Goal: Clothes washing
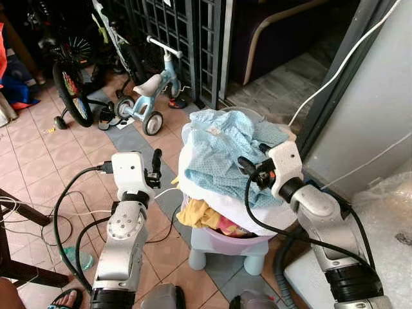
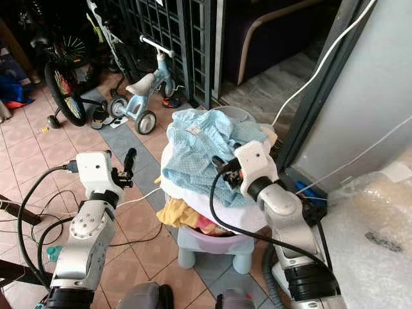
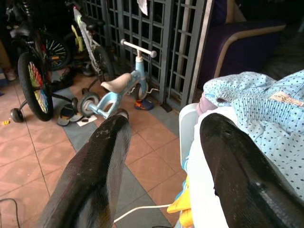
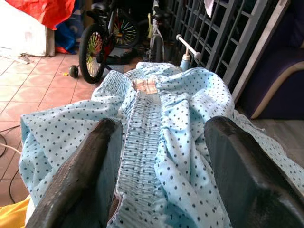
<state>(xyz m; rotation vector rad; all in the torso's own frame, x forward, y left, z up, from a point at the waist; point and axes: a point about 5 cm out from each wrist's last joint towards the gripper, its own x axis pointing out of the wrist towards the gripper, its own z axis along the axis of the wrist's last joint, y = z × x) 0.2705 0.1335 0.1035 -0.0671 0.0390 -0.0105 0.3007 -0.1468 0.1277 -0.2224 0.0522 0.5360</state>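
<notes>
A heap of laundry fills a pink basin [image 1: 235, 239] that stands on a small pale stool [image 1: 201, 250]. On top lies a light blue dotted garment [image 1: 222, 151], over white cloth [image 1: 261, 211] and a yellow piece [image 1: 196, 214]. My right gripper [image 1: 253, 158] is open at the right side of the heap. Its fingers straddle the dotted garment [image 4: 156, 109] and rest close on its elastic waistband. My left gripper [image 1: 156, 168] is open and holds nothing. It hovers just left of the basin, beside the white cloth [image 3: 202, 180].
A grey-white panel [image 1: 380, 109] with a white cable [image 1: 335, 71] stands close on the right, with bubble wrap [image 1: 389, 219] below it. A blue balance bike [image 1: 151, 90], a bicycle [image 1: 71, 84] and a metal gate [image 1: 174, 26] stand behind. Cables [image 1: 64, 212] trail over the tiles at left, near a sandalled foot [image 1: 64, 299].
</notes>
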